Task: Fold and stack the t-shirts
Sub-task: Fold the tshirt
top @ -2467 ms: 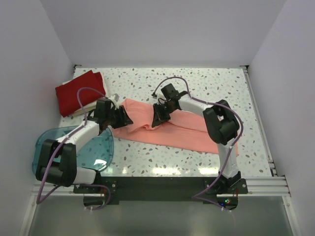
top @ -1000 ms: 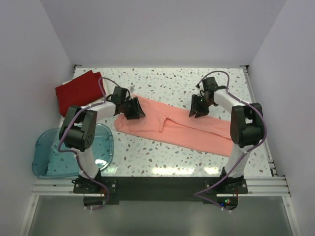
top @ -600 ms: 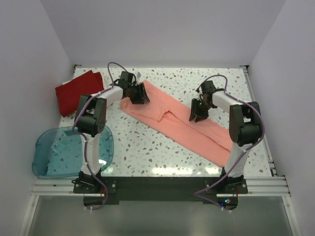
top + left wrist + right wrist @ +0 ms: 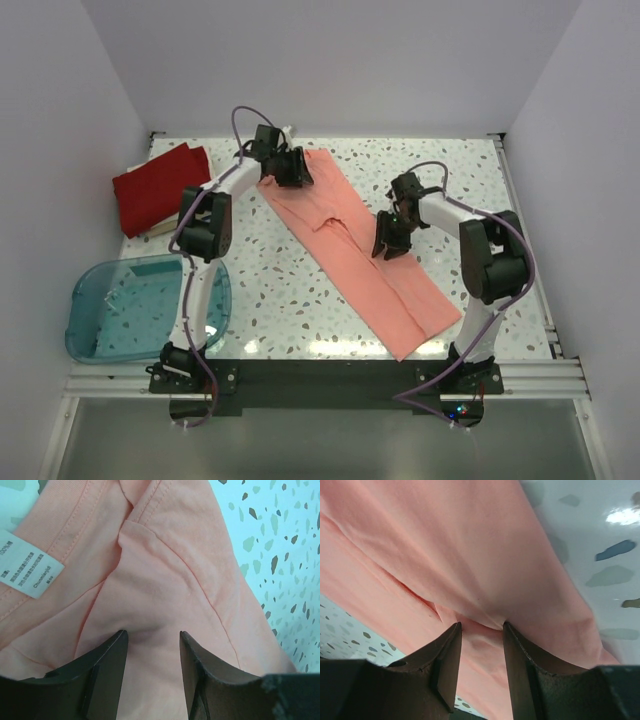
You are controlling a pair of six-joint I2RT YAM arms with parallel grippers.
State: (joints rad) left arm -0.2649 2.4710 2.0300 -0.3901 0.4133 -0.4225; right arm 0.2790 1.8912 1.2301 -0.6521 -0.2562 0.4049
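- Your left gripper (image 4: 290, 167), at the far edge of the table (image 4: 450, 170), is part open over the neck end of the salmon-pink t-shirt (image 4: 350, 262) (the care label (image 4: 31, 562) lies just beside its fingers).
- Your right gripper (image 4: 390, 238) is part open over a pucker on the shirt's right border, about midway along.
- The shirt runs diagonally from the far edge toward the near right corner. Judged purpose: to draw it taut and flat for folding.
- The deep red t-shirt (image 4: 160, 185) lies folded at the far left corner, likely the stack's base.
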